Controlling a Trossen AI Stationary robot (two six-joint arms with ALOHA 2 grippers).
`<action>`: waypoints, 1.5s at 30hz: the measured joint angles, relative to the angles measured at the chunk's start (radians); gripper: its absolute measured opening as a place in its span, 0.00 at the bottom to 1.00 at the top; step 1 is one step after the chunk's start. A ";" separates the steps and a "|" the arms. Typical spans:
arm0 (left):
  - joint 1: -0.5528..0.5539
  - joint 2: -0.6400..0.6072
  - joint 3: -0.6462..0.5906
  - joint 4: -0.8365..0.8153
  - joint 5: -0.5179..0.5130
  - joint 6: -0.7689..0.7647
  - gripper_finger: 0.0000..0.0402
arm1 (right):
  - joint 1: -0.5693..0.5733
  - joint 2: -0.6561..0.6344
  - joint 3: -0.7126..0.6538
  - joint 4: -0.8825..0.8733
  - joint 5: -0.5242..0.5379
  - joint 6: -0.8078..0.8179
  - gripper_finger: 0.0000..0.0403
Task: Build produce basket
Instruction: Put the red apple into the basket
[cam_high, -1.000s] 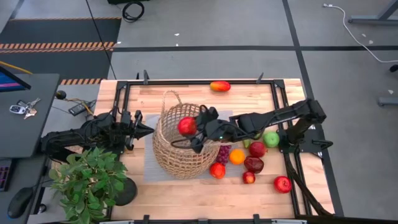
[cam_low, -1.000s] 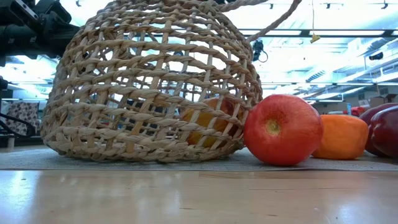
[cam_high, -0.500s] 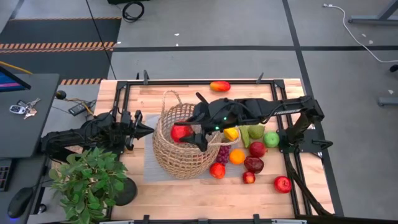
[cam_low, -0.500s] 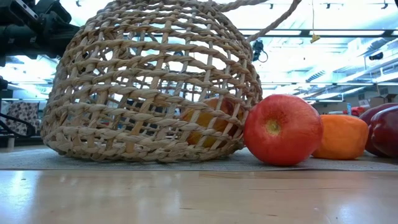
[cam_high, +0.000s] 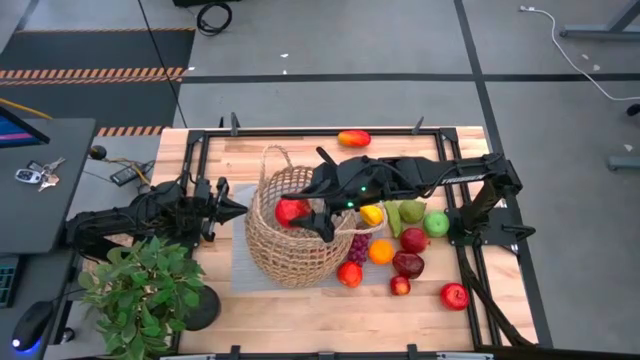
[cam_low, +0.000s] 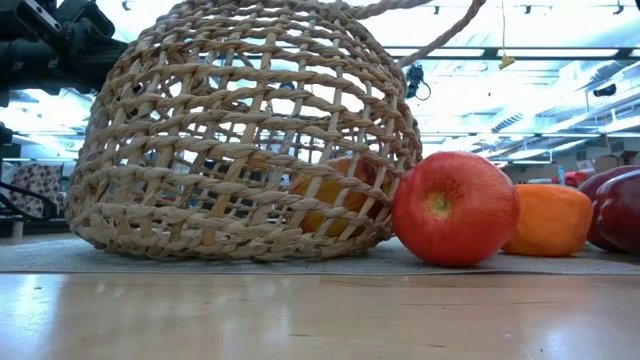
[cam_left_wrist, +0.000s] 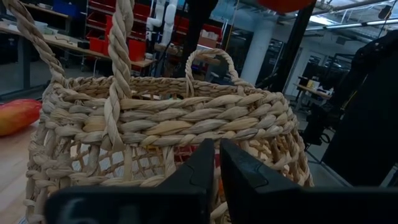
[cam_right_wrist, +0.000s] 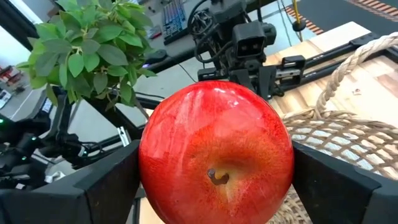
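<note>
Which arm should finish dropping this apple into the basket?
The right. Its tool already grips the red apple over the basket mouth, so it likely only needs to lower and release. The left tool sits shut beside the basket wall, holding nothing.

one basket (cam_high: 290, 235). six red apples (cam_high: 454, 295), one of them over the basket. two pears (cam_high: 411, 214), one green apple (cam_high: 436, 223), an orange (cam_high: 381, 251), a lemon (cam_high: 371, 214), a grape bunch (cam_high: 358, 247), two mangoes (cam_high: 353, 138), one potted plant (cam_high: 140, 290).
</note>
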 joint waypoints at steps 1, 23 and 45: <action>0.000 0.000 0.000 0.000 0.000 0.000 0.08 | -0.001 0.000 0.000 -0.001 0.010 -0.001 0.94; 0.000 0.000 0.000 -0.001 0.000 0.000 0.07 | 0.062 0.025 -0.002 -0.340 0.770 -0.461 0.94; 0.000 0.000 0.000 0.001 0.000 0.000 0.09 | 0.147 0.226 -0.012 -0.281 1.166 -1.073 0.94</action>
